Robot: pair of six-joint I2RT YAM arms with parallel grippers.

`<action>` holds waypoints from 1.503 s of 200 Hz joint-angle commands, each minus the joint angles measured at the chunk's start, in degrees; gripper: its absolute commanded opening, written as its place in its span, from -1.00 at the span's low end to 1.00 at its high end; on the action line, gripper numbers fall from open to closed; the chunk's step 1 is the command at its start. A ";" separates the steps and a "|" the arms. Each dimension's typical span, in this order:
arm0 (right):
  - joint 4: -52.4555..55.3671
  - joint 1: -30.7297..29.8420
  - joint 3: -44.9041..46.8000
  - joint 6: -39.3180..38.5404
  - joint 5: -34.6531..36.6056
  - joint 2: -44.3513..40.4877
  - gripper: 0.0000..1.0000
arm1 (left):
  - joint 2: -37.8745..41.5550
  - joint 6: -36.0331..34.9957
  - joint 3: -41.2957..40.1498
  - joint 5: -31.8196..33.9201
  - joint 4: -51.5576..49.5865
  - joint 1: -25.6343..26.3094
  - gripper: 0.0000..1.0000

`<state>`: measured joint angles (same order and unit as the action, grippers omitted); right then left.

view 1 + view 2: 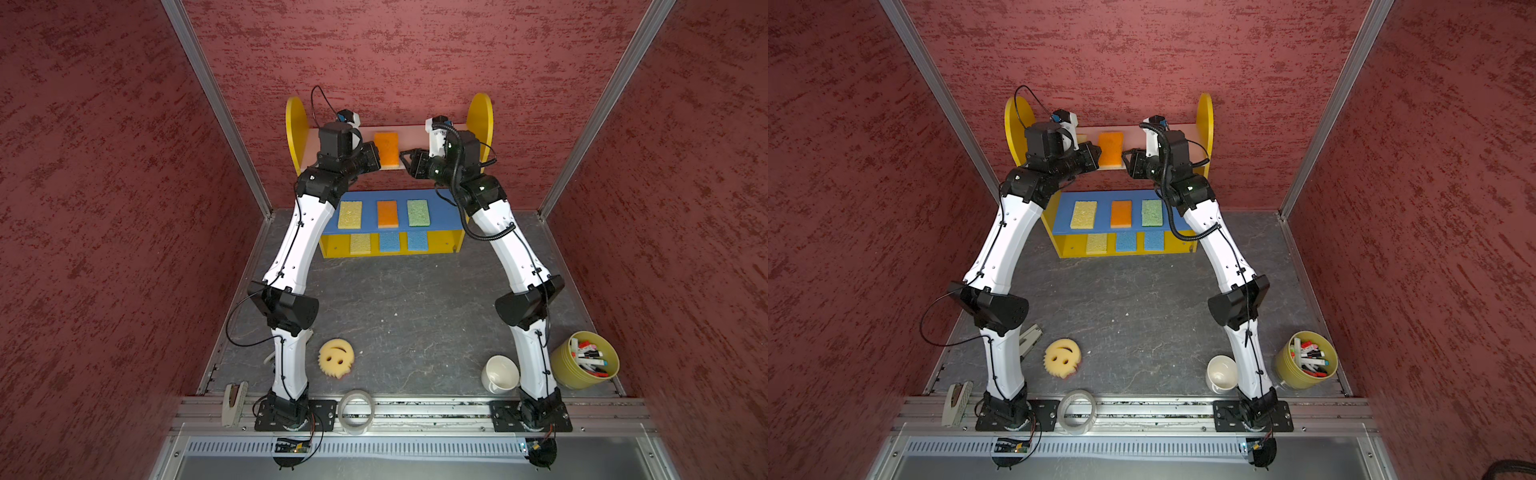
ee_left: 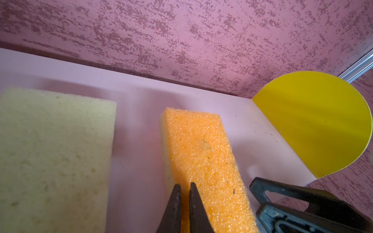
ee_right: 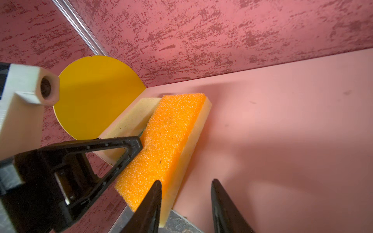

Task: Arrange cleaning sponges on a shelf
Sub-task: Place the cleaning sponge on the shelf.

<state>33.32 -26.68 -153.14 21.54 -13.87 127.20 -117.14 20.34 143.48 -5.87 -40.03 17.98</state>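
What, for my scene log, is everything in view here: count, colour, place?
shelf: 1, yellow sides, against the back wall
top-board sponges: 2, orange, pale yellow, pink board
middle-board sponges: 3, yellow, orange, green, blue board
base sponges: 3, one yellow, two blue, yellow base
smiley sponge: 1, yellow, by the left arm's base
mug: 1, white, by the right arm's base
marker tub: 1, yellow, right of the mug
tape ring: 1, clear, front rail
pale tools: 2, beige, grey, near the left arm
left gripper: 1, black, shut, tips at the top orange sponge
right gripper: 1, black, open, beside that sponge
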 commanded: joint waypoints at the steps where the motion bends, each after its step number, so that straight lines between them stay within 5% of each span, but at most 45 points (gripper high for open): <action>1: -2.95 -0.50 0.25 0.47 -3.76 -0.25 -0.18 | -1.15 0.62 0.92 -0.48 0.56 -0.62 -0.78; 42: -4.74 -2.42 6.54 -3.23 -3.41 -6.67 -0.25 | -1.94 1.97 0.99 0.33 1.82 -1.10 -0.80; 71: -8.45 -4.34 17.96 -4.56 -2.76 -13.52 -0.61 | -2.52 2.59 1.67 0.09 2.33 -1.17 -0.80; 117: -13.10 -5.49 29.31 -4.14 -1.77 -20.07 -0.84 | -2.65 2.52 2.19 0.45 1.73 -1.05 -0.74; 199: -7.68 -5.49 15.14 -3.36 -4.47 -8.82 -1.00 | -2.13 3.40 2.01 -0.44 1.84 -0.64 -0.62; 300: -7.22 -4.33 9.76 -2.61 -3.02 -3.90 -1.00 | 0.29 4.53 -0.81 -0.51 4.32 -0.71 -0.47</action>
<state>25.89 -31.77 -141.40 18.28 -16.93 121.05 -118.69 24.21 144.29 -5.98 -38.44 17.32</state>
